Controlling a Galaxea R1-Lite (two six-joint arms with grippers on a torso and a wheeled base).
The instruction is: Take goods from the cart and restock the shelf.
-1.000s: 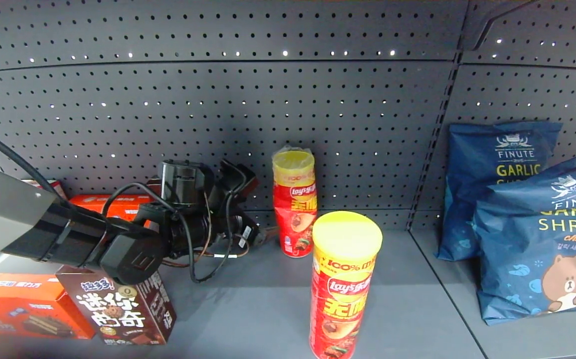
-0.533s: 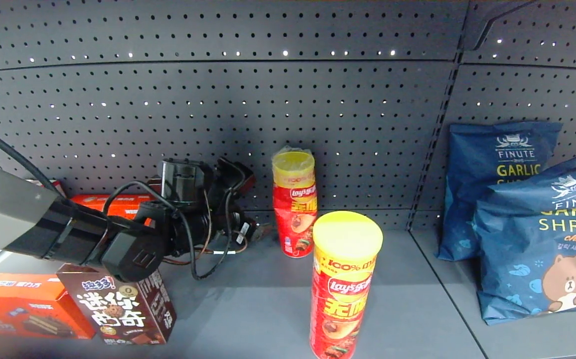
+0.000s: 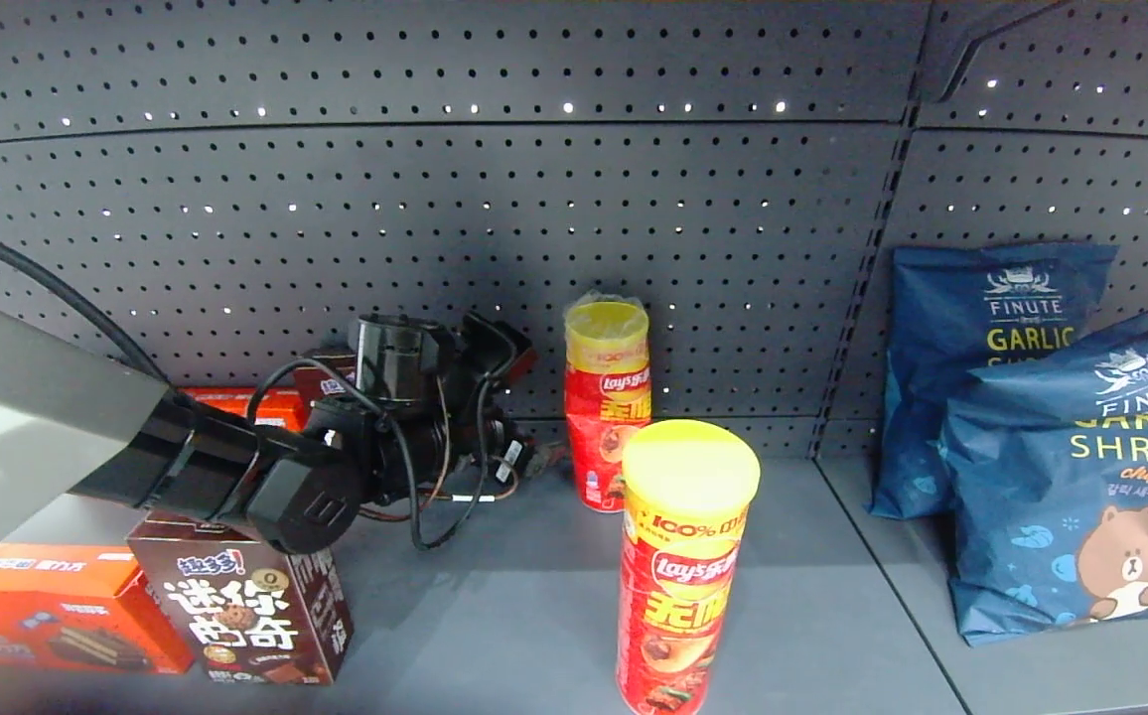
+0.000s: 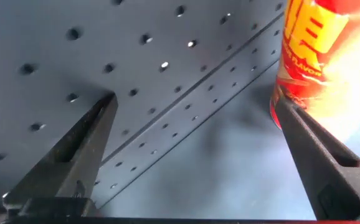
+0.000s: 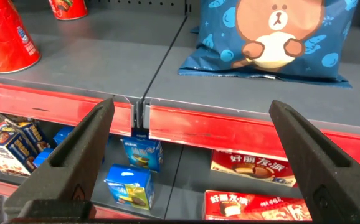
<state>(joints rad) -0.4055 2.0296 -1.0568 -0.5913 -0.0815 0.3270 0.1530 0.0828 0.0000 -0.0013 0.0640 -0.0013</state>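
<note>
left gripper (image 4: pixel 195 99): fingers spread wide with nothing between them; it sits low over the shelf deck at the back, facing the pegboard wall.
left fingers (image 4: pixel 74 155): dark and tapered; one tip lies just beside the foot of the back chip can, and I cannot tell whether it touches.
back chip can (image 3: pixel 606 402): upright, red with a yellow lid, close against the pegboard wall, just right of the left gripper and outside its fingers.
front chip can (image 3: pixel 688 566): same kind, upright near the deck's front edge, in front of the back chip can and slightly to its right, apart from it.
shelf deck (image 3: pixel 495 596): grey and flat, bearing all these goods.
pegboard wall (image 3: pixel 435 199): dark grey with rows of holes, behind the deck.
left arm (image 3: pixel 187 457): comes in from the left and passes above the brown box.
brown box (image 3: pixel 246 616): upright at the front left, under the arm.
front orange box (image 3: pixel 38 616): lies flat just left of the brown box.
back orange box (image 3: pixel 226 400): at the back left, partly hidden by the arm.
garlic bag (image 3: pixel 971 377): blue, standing at the right against the wall.
shrimp bag (image 3: pixel 1071 497): blue with a bear picture, in front of the garlic bag and overlapping it.
right gripper (image 5: pixel 192 106): fingers wide apart and empty, out in front of the shelf, facing the red rail.
red rail (image 5: pixel 230 127): runs along the deck's front edge.
lower boxes (image 5: pixel 130 183): small blue cartons and flat red ones on the shelf below the rail.
</note>
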